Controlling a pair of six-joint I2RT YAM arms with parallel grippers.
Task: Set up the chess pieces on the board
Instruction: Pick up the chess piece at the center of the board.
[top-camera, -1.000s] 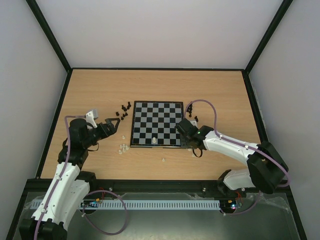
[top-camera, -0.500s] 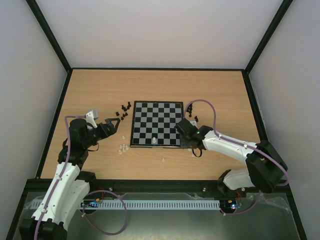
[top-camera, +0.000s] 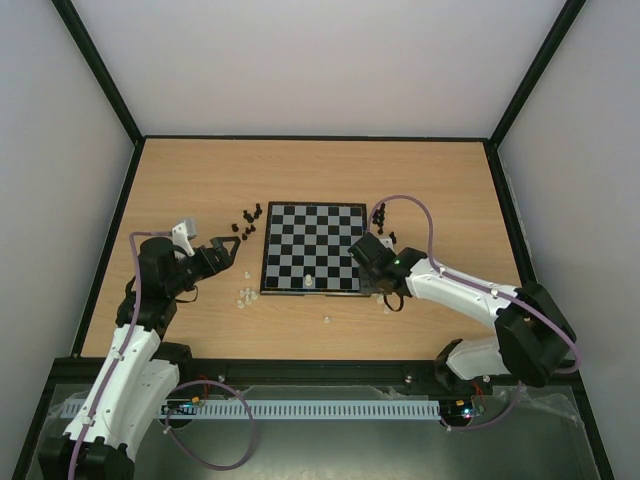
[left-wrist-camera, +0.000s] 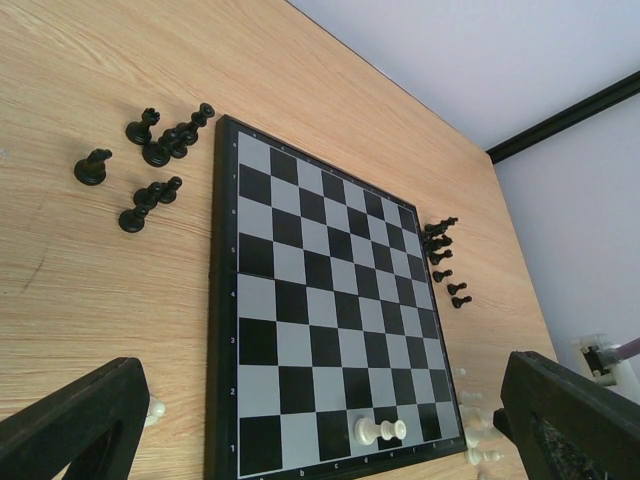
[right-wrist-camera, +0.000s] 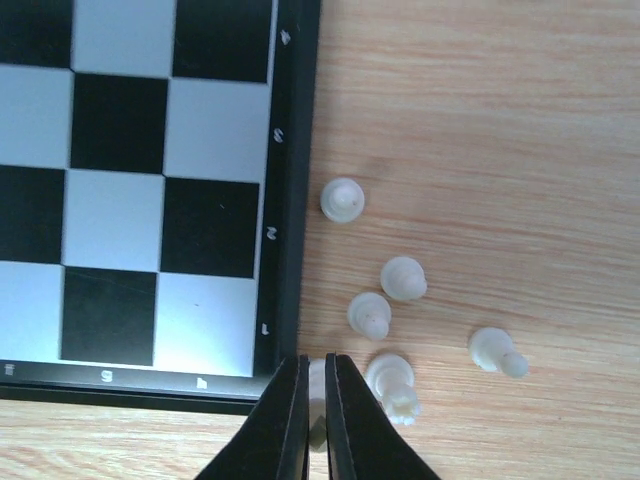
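Board sits mid-table, with a lone white piece on its near row. Black pieces are off both far corners. Right gripper is shut above a pale piece just off the near-right corner, among loose pale pieces. Left gripper is wide open, left of the board.

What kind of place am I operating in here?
Likely a robot test cell: a wooden tabletop boxed in by plain pale walls and black framing, with a chessboard in the middle.

Pale piece mostly hidden behind right gripper fingers, board cropped at 2 edges
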